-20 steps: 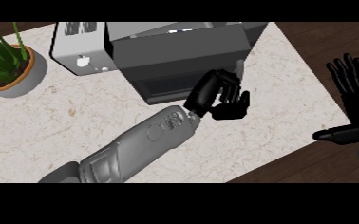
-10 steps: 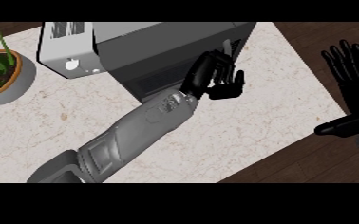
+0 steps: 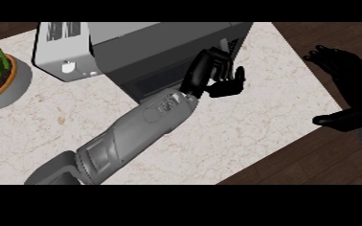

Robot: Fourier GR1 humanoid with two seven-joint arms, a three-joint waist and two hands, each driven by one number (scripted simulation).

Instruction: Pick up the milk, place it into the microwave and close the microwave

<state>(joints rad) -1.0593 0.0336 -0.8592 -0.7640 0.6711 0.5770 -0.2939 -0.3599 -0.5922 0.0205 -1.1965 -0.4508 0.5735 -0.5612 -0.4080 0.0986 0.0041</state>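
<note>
Shifted since half a second back: the left hand [image 3: 212, 76] now further toward the counter's far edge, pressed closer against the dark grey boxy microwave [image 3: 170, 52], the whole view having slid so that the microwave sits slightly further left.

No sight of the milk anywhere; whether inside the microwave or hidden behind the hand cannot be told.

Standing at the far edge of the pale speckled stone counter [image 3: 247, 124], near the middle, with its dark front face turned toward the near side. Resting against the right end of that front face, fingers [image 3: 206, 67] curled over toward the near side, thumb spread to the right, nothing held between them. Stretching back from the hand, a grey forearm [image 3: 134, 134] running diagonally to the counter's near-left corner.

Just left of the microwave and touching its side, a white and silver toaster [image 3: 63, 50] at the far-left part of the counter. At the left edge, a grey round pot with a green plant [image 3: 10, 76], only partly in view.

Beyond the counter's right edge, over the dark wooden floor, the right hand [image 3: 343, 91], open with fingers pointing left, turning.
</note>
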